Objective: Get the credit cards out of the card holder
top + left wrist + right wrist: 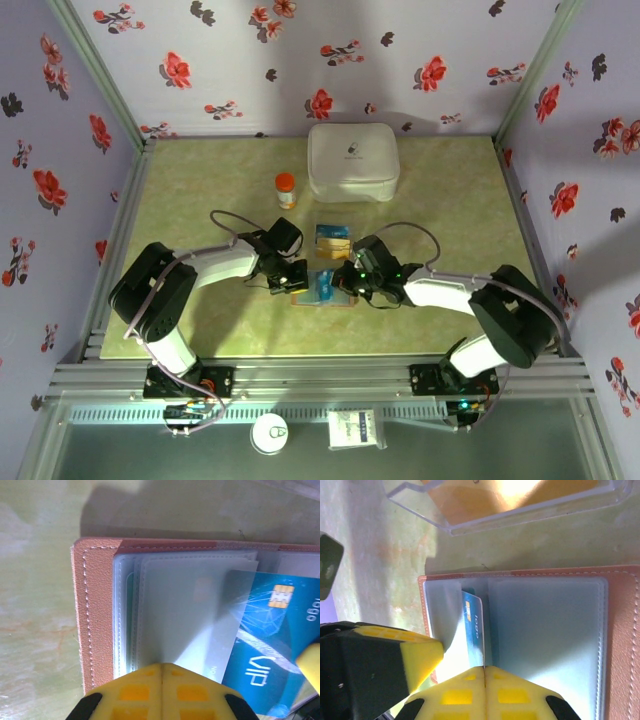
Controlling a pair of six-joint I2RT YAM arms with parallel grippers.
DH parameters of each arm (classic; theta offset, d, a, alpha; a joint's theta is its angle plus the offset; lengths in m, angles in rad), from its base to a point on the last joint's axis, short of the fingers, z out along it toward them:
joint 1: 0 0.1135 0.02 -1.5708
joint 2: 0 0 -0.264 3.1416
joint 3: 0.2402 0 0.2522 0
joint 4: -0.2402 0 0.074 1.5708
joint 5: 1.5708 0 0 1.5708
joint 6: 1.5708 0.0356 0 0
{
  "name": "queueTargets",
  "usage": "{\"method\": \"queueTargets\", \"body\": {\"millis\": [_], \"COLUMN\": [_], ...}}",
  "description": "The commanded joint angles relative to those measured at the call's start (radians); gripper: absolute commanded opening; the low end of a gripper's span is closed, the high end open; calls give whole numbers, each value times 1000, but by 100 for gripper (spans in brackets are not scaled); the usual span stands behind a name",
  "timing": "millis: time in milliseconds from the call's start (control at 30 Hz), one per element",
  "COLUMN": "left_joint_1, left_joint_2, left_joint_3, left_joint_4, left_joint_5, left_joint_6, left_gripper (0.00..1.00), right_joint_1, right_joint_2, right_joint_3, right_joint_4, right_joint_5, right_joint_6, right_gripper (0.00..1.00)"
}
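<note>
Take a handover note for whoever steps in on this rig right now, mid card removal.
Left hand: shut, tips pressing the open brown stitched card holder with clear pockets.
Right hand: shut, apparently pinching the blue chip credit card, which sits partly out of its pocket.
Done: a small stack of orange-yellow and teal cards lies beyond the holder.
To do: pull the blue card free, then check the remaining pockets.
</note>
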Motion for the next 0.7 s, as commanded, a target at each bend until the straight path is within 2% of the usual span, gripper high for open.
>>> {"method": "queueTargets", "body": {"millis": [0,167,367,667], "left_joint_1": [-9,-8,-7,-3], "left_joint_2": [3,-16,-49,-107], "left_joint_3": [9,17,33,14], "left_joint_4": [-40,-41,-51,-67], "left_joint_5": [-11,-9,-22,-51], "left_joint_6": [10,8,1,-7], "left_gripper": [0,0,0,0], "right_joint_1": [-9,-10,-18,-23], "right_joint_2": [-39,-53,-53,-19], "right_joint_3": [-1,56,165,366], "right_joint_4": [-107,-197,-355,-634], "right_joint_5": [37,53,75,151], "right_joint_6": [-45,-115,-259,-651], "right_gripper": [5,0,0,0]}}
